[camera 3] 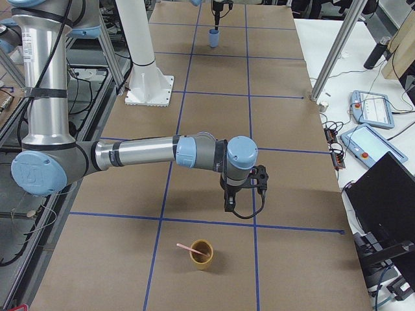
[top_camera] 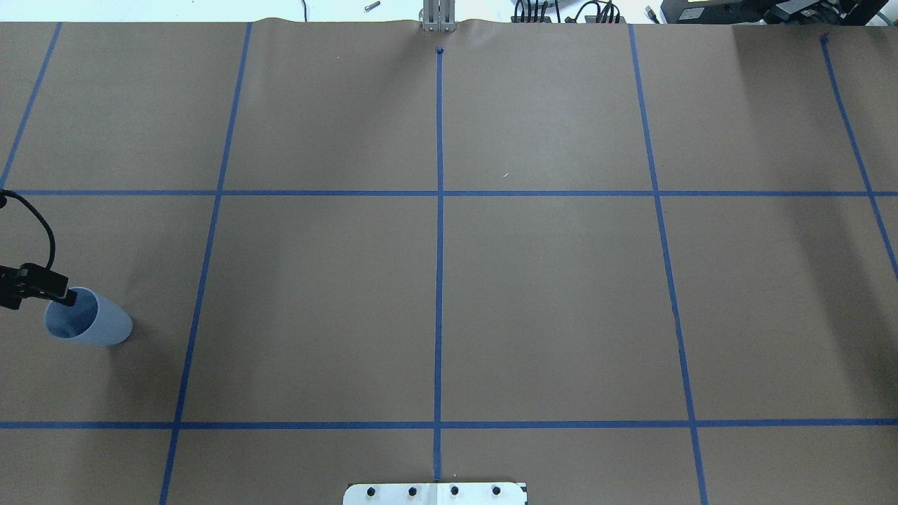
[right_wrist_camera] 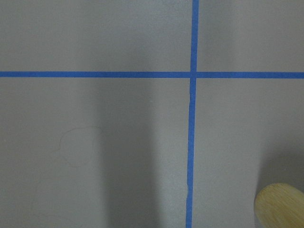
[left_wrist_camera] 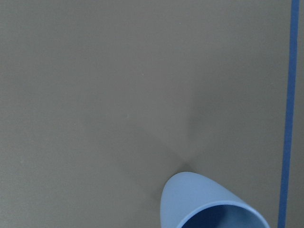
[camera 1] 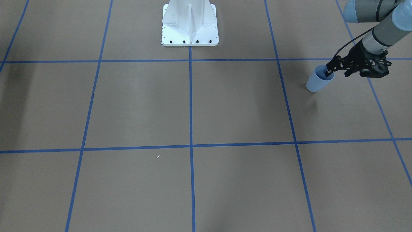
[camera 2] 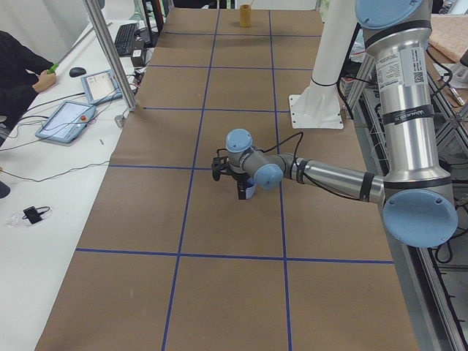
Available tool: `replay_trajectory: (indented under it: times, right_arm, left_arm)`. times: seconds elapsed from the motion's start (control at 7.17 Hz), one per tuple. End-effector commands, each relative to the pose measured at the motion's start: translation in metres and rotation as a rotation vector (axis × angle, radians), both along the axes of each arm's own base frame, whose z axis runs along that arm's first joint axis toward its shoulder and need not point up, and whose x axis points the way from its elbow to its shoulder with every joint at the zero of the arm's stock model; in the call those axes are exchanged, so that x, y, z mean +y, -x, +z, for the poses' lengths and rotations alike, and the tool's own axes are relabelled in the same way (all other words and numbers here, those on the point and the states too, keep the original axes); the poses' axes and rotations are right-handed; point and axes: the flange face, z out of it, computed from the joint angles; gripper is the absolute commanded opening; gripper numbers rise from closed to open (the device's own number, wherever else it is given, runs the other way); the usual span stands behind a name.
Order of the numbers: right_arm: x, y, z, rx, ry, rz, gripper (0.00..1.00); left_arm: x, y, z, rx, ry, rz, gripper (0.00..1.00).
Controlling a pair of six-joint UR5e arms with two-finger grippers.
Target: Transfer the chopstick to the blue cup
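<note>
The blue cup (camera 1: 316,82) stands upright at the robot's far left; it also shows in the overhead view (top_camera: 91,326) and at the bottom of the left wrist view (left_wrist_camera: 209,206). My left gripper (camera 1: 338,71) points down at its rim and looks open, with one finger (top_camera: 63,296) over the rim and the other outside it. At the table's other end the pale pink chopstick (camera 3: 187,247) leans out of a tan cup (camera 3: 201,254). My right gripper (camera 3: 240,206) hangs above the table just beyond that cup; it is open.
The robot's white base (camera 1: 190,25) stands at the middle of the table's robot side. Blue tape lines cross the brown table cover (top_camera: 547,301). The tan cup's lower side shows in the right wrist view. Tablets, cables and a person's arm lie along the operators' side.
</note>
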Motion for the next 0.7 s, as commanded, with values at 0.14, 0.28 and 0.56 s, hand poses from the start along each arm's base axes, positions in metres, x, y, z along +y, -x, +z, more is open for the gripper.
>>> replay_trajectory:
  times: [0.14,0.28,0.56]
  right_arm:
    - [-0.001,0.003,-0.004,-0.051,0.005,0.005,1.0]
    - [-0.003,0.003,-0.008,-0.056,-0.001,0.005,1.0]
    - [-0.003,0.004,-0.009,-0.066,-0.001,0.006,1.0]
  left_arm:
    - [0.004,-0.021,-0.003,0.005,-0.003,0.043,0.64]
    - [0.005,-0.023,-0.003,0.006,-0.005,0.049,0.4]
    - [0.002,-0.023,-0.014,0.019,-0.029,0.046,0.0]
